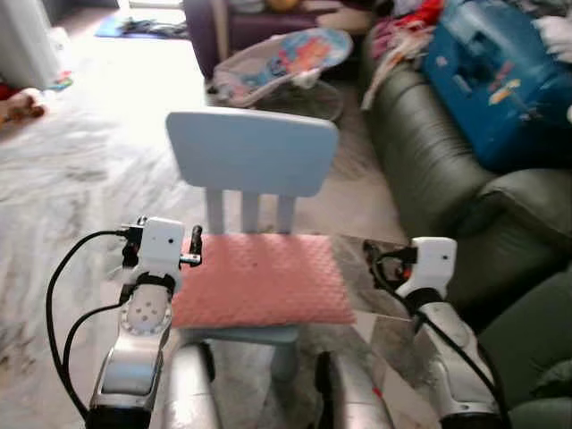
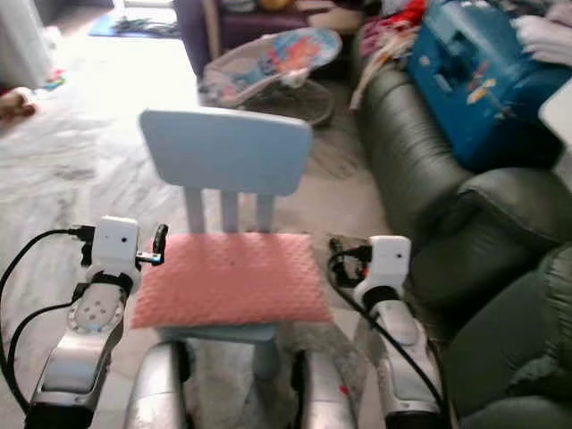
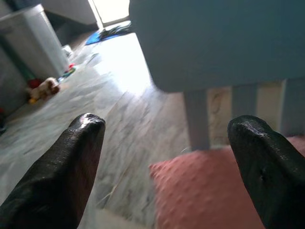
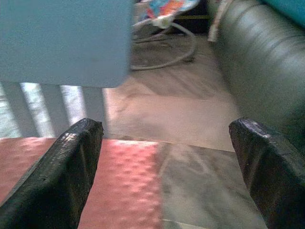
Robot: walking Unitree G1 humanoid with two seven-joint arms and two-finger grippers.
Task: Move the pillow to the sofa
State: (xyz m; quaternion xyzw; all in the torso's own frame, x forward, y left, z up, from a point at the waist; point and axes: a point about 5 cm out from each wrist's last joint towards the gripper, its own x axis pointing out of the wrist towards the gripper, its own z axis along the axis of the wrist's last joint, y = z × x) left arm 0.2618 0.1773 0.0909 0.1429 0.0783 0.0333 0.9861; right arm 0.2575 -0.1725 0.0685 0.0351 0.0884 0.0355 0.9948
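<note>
A flat pink pillow [image 1: 261,279] lies on the seat of a small light-blue chair [image 1: 253,152] in front of me. My left gripper [image 3: 167,157] is open at the pillow's left edge; its wrist [image 1: 159,246] is level with the seat. My right gripper [image 4: 169,162] is open at the pillow's right edge, wrist [image 1: 431,264] beside the seat. Both pairs of fingers [image 3: 66,167] [image 4: 66,167] straddle a pillow corner [image 3: 214,191] [image 4: 119,181] without touching it. The dark green sofa [image 1: 438,161] runs along the right.
A blue bag [image 1: 500,71] and heaped clothes [image 1: 407,27] lie on the sofa. A baby bouncer [image 1: 281,63] stands on the floor behind the chair. Marble floor [image 1: 80,170] opens to the left, with a soft toy [image 1: 20,105] at its far edge.
</note>
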